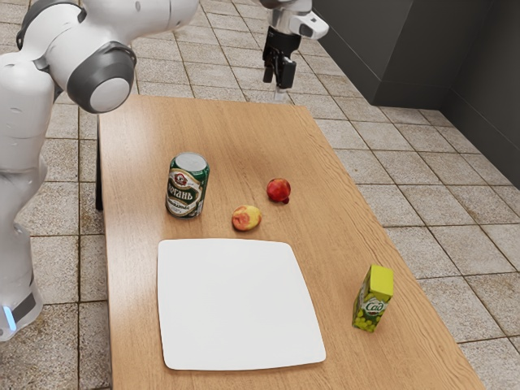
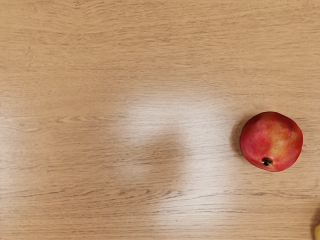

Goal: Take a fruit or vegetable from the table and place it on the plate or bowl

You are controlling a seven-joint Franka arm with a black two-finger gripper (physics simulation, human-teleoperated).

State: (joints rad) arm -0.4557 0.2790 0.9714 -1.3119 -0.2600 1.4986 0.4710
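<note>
A red pomegranate (image 1: 279, 190) lies near the middle of the wooden table (image 1: 244, 138); in the wrist view the pomegranate (image 2: 271, 141) rests on bare wood off to one side of my hand. A yellow-red peach (image 1: 246, 218) sits close by, just beyond the far edge of the flat white square plate (image 1: 236, 301). My gripper (image 1: 278, 80) hangs high above the table's far part, well beyond both fruits. Its fingers stand open and hold nothing.
A green drink can (image 1: 188, 185) stands upright to the exterior view's left of the peach. A green juice carton (image 1: 374, 298) stands near the table's edge at the exterior view's right, beside the plate. Tiled floor surrounds the table.
</note>
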